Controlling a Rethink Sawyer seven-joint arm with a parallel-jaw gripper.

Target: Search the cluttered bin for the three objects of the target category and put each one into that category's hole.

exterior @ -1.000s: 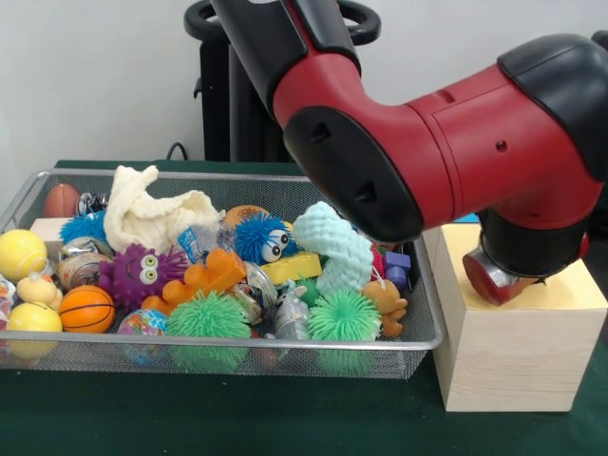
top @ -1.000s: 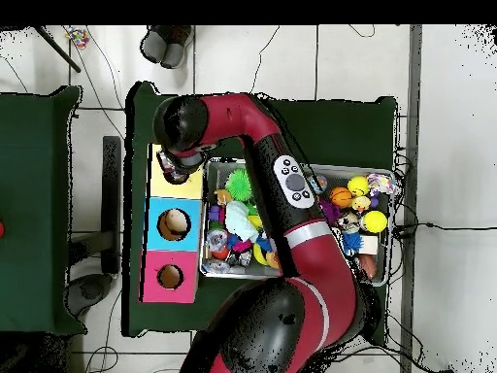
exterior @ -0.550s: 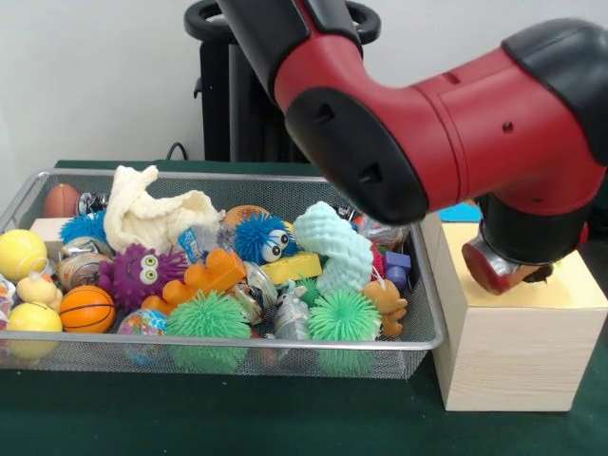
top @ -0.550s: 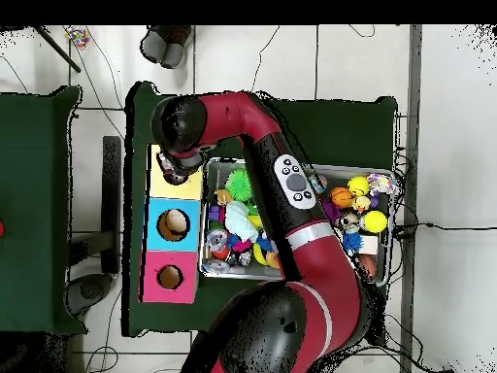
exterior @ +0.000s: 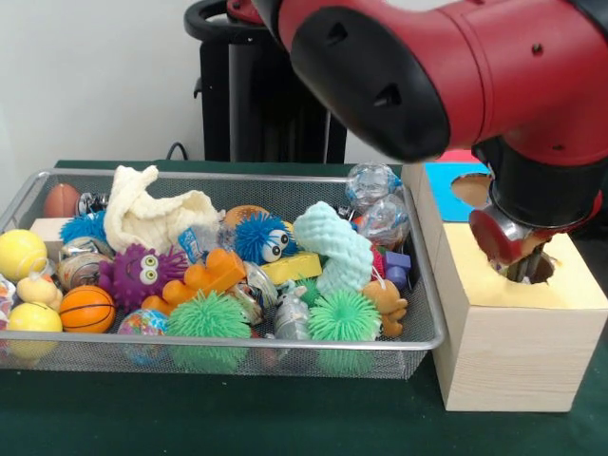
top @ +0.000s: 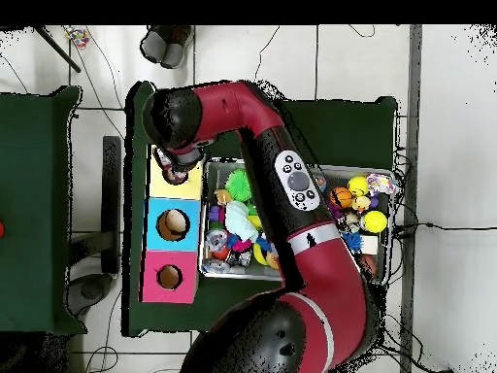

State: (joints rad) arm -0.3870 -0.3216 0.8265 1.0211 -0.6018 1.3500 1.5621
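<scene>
A wooden box stands to the right of the wire bin [exterior: 237, 175]. Its top is yellow [exterior: 494, 285] at the near end, with a blue section [exterior: 446, 177] behind it. My gripper [exterior: 524, 258] hangs right over the round hole [exterior: 540, 272] in the yellow section, and nothing can be seen in it. In the overhead view the gripper [top: 178, 171] covers the yellow hole, while the blue hole [top: 173, 224] and pink hole [top: 170, 278] lie uncovered. The bin is heaped with toys: two green spiky balls [exterior: 208, 316], a purple monster [exterior: 141, 274], an orange basketball [exterior: 86, 309] and yellow balls [exterior: 21, 253].
Also in the bin are a cream cloth [exterior: 152, 214], a mint knitted piece [exterior: 332, 249], a blue spiky ball with eyes [exterior: 261, 237] and clear plastic balls [exterior: 372, 182]. The red arm [exterior: 456, 85] spans the upper right above the bin. A black stand [exterior: 256, 85] rises behind.
The arm has risen and the gripper has lifted a little above the yellow section. The yellow hole and the blue section behind it now show.
</scene>
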